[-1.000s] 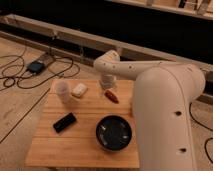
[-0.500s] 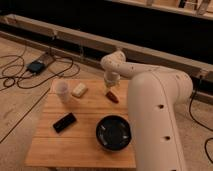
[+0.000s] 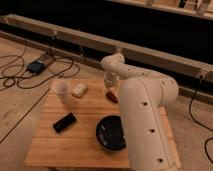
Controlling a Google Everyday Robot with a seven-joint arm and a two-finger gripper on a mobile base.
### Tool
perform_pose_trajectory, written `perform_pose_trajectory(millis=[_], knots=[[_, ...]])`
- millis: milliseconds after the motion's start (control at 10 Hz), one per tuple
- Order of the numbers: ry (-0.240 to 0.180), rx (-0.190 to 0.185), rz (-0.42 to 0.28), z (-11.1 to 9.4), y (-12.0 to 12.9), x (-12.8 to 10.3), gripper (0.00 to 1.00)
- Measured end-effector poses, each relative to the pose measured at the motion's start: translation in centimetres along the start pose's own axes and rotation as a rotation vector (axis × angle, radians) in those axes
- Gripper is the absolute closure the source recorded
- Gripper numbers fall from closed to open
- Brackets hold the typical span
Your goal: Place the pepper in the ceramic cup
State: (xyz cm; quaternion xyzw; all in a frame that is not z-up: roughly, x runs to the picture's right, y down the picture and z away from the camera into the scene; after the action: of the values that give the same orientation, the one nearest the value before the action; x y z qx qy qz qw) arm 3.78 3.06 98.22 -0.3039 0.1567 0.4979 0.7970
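Note:
The pepper (image 3: 113,95) is small and dark red and lies on the wooden table (image 3: 75,150) near its far right edge. My gripper (image 3: 109,85) hangs from the white arm, pointing down, right above the pepper and at its left end. The ceramic cup (image 3: 63,91) is pale and stands upright near the table's far left, well left of the gripper. Whether the gripper touches the pepper cannot be told.
A small cream-white block (image 3: 79,90) lies between the cup and the pepper. A wide black bowl (image 3: 111,133) sits at the front middle. A flat black object (image 3: 65,122) lies at the front left. My white arm (image 3: 147,120) covers the table's right side. Cables (image 3: 30,70) lie on the floor to the left.
The arm has moved lower, toward the pepper. The gripper has come down to just above the pepper. Cup, block and bowl have not moved.

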Motion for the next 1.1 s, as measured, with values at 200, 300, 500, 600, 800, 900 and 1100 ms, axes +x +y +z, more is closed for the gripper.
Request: perform_pose_trajectory(millis=[200, 300, 500, 600, 800, 900, 1100], knots=[[0.014, -0.007, -0.002, 0.6, 0.0, -0.3, 0.56], [0.023, -0.007, 0.000, 0.6, -0.1, -0.3, 0.67], [0.045, -0.001, 0.004, 0.6, 0.0, 0.0, 0.87], [0.051, 0.004, 0.013, 0.3, 0.1, 0.0, 0.96], [0.048, 0.024, 0.025, -1.5, 0.6, -0.3, 1.00], [0.043, 0.044, 0.021, -2.9, 1.1, -0.6, 1.00], [0.028, 0.075, 0.001, -5.7, 3.2, -1.5, 1.00]])
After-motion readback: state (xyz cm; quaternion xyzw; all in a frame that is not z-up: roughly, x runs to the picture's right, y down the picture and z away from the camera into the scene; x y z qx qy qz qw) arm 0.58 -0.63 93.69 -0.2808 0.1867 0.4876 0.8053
